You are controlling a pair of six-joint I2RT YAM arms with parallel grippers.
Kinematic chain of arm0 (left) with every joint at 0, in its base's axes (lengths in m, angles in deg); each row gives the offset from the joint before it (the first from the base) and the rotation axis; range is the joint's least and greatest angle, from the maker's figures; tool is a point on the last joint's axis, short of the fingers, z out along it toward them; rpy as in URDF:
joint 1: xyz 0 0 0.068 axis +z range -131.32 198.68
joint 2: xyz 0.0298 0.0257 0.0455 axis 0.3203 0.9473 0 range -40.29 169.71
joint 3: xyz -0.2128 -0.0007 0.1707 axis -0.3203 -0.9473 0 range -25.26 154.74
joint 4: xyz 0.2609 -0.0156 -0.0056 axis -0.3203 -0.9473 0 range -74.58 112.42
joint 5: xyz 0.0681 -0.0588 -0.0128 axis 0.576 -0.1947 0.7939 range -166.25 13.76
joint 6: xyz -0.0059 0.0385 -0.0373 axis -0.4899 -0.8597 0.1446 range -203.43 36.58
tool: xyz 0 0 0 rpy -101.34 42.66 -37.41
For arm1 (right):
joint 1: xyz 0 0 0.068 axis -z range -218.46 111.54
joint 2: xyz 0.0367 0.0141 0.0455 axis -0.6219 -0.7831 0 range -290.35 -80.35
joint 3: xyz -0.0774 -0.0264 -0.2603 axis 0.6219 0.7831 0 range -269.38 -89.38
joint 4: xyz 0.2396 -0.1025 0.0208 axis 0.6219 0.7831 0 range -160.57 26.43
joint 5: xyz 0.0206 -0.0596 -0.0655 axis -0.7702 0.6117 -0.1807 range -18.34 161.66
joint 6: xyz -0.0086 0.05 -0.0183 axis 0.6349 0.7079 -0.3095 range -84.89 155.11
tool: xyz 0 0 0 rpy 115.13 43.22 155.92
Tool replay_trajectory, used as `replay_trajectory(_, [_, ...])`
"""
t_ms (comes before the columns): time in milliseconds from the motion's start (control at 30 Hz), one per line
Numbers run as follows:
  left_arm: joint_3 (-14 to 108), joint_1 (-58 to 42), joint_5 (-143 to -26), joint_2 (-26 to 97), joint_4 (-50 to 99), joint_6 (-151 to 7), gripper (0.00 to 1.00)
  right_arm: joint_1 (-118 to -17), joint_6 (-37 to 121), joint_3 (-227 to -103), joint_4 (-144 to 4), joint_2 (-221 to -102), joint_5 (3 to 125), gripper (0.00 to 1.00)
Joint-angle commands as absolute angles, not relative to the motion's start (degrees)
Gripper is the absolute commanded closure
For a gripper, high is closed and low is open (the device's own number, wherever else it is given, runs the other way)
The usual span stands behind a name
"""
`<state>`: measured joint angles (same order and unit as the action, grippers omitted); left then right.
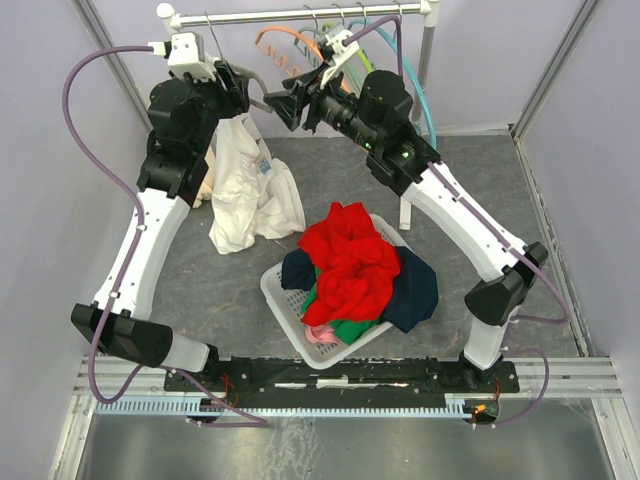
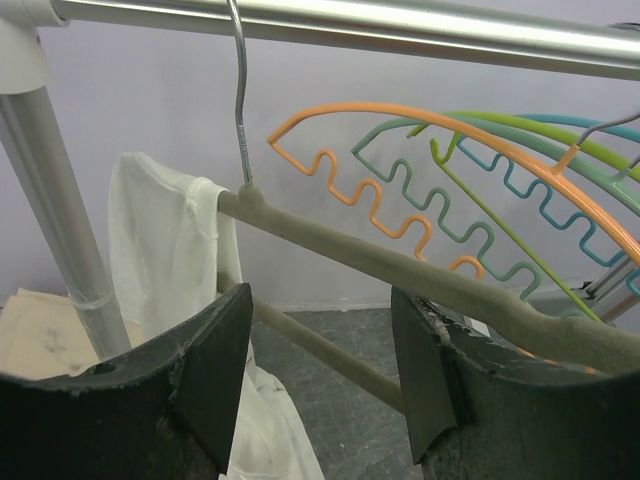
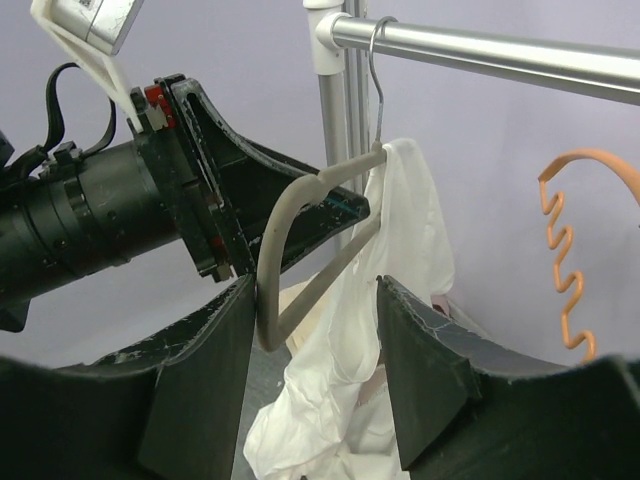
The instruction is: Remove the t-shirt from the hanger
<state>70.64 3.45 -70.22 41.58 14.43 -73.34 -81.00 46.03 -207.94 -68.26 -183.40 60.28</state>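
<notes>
"Starting with the big pieces: where did everything sit?"

"The rail (image 1: 300, 14) ran across the far side. The white t-shirt (image 1: 245, 185) drooped below it, over on the robot's left."

"Was it fully on the hanger?"

"No. The grey hanger (image 2: 400, 270) lay lengthwise along the rail. The shirt clung only to the hanger's end on the robot's left. The other end was bare and pointed toward the right gripper (image 3: 315, 370)."

"So which gripper was nearer the cloth?"

"The left gripper (image 2: 320, 370). In its own view the shirt hung just to the left, and the hanger's lower bar crossed in front of its gap. Both grippers had their fingers spread and were clamped on nothing. One finger (image 3: 210, 380) of the right gripper sat just beside the bare loop."

"And the move?"

"My judgement was to draw the shirt leftward off that end, along the hanger's axis. The hook (image 2: 240, 100) would keep the hanger on the rail."
</notes>
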Motion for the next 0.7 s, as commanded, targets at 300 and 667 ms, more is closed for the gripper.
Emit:
replay_trajectory(300, [71.2,3.5,-72.4,42.9,17.7,-72.2,0.36,-82.7,43.7,-217.1,-70.2,-188.2,65.1,0.45])
replay_trajectory(667, [69.0,3.5,-72.7,41.4,17.7,-72.1,0.36,-83.1,42.5,-221.0,-68.3,-191.3,68.6,0.64])
